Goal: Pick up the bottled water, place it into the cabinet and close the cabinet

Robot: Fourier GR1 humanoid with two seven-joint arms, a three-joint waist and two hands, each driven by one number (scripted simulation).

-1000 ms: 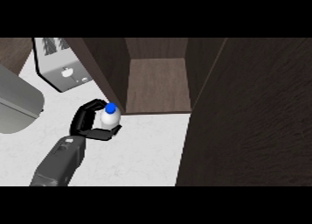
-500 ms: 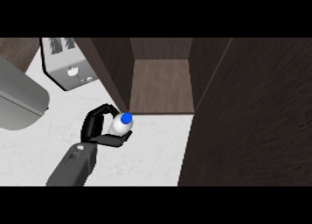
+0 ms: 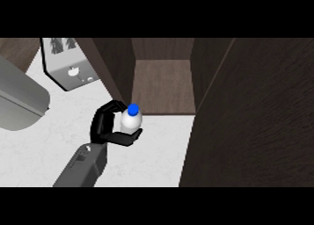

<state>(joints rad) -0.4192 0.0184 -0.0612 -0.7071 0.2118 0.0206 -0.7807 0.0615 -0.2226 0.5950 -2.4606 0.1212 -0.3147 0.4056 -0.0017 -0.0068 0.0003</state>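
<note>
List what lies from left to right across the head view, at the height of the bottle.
Grey appliance → black hand curled round the bottled water → open cabinet shelf → dark cabinet door. The toaster sits farther back, between the appliance and the cabinet.

The bottle's [image 3: 131, 121] lower body is hidden by the left hand [image 3: 107, 129]. At 10 o'clock, the toaster [image 3: 69, 66] is cut off.
</note>
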